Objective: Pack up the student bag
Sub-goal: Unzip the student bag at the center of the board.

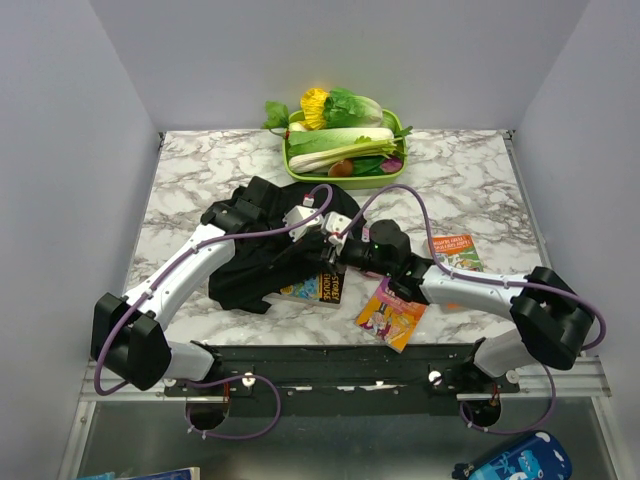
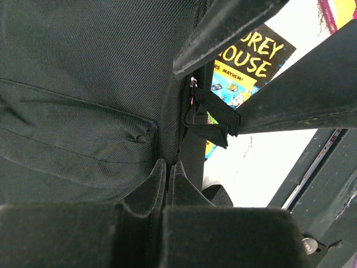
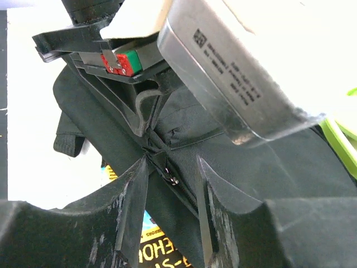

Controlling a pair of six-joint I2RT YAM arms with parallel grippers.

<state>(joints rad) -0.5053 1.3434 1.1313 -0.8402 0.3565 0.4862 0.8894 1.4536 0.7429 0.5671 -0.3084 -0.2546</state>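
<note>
- bag point(image 1: 250, 265) lies slumped mid-table, a bit left of centre, its near edge over a book point(image 2: 251, 58); looks zipped, so judged not ready to take anything
- left claw point(image 2: 166, 180) pressed together, pinching a fold of bag cloth by the seam; thin hold, so if you tug hard the cloth could slip out
- right claw point(image 3: 173, 162) spread, zip pull point(image 3: 174, 180) between its fingers point(image 3: 131, 201) but not gripped; the pull is tiny and loose, so you may close on cloth or knock it aside
- both claws sit just beside each other; you risk a clash when pulling
- soft bag may drag instead of unzipping; the book could slide toward the near edge of the table point(image 1: 480, 200)
</note>
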